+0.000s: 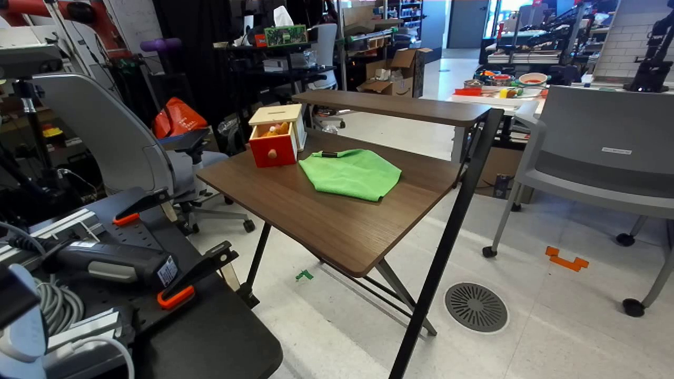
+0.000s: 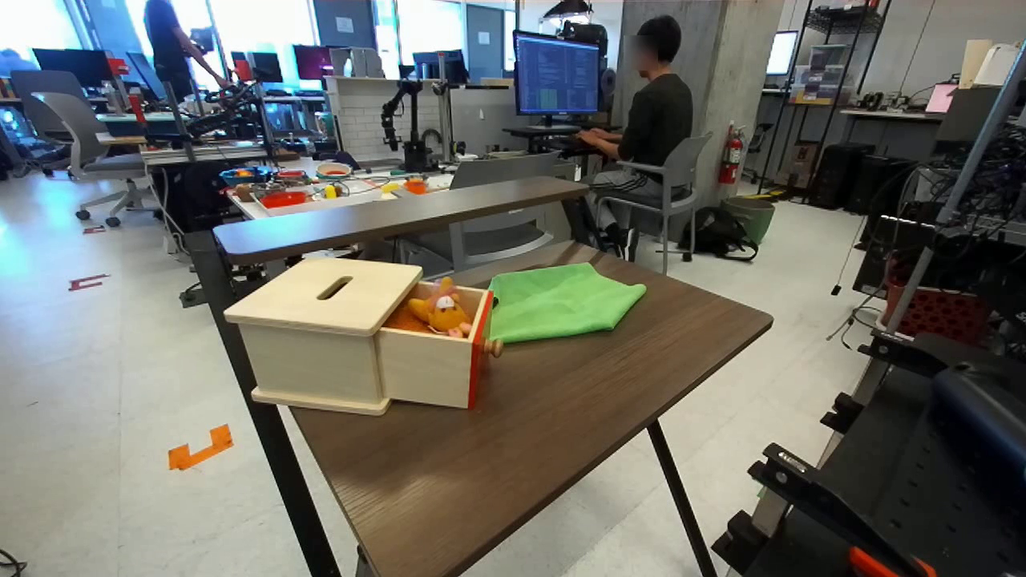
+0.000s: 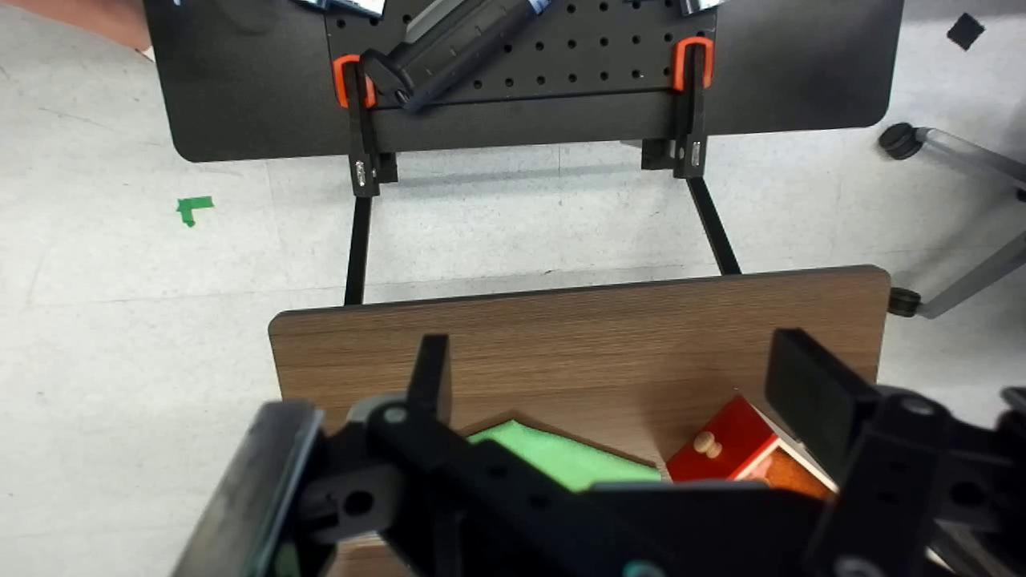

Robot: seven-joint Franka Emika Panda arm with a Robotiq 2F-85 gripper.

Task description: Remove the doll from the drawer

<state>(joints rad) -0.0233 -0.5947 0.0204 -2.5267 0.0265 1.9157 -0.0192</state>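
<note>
The drawer sits pulled open from its pale wooden box. It has a red front with a round wooden knob and shows in both exterior views [image 1: 275, 152] [image 2: 425, 367] and at the lower right of the wrist view [image 3: 725, 439]. The doll, small and orange-yellow with pinkish parts, lies inside the open drawer in both exterior views [image 1: 279, 129] [image 2: 446, 309]. In the wrist view the gripper hides most of the drawer's inside; only a pinkish bit and orange-brown lining show. My gripper [image 3: 613, 353] is open and empty above the table, with the drawer below near its right finger. It is outside both exterior views.
The box stands on a brown table [image 1: 316, 210] with a raised shelf [image 2: 401, 216] along one edge. A green cloth [image 1: 353, 173] [image 2: 561, 300] lies beside the drawer. A black bench [image 3: 521, 120] with orange-tipped clamps stands across a gap from the table.
</note>
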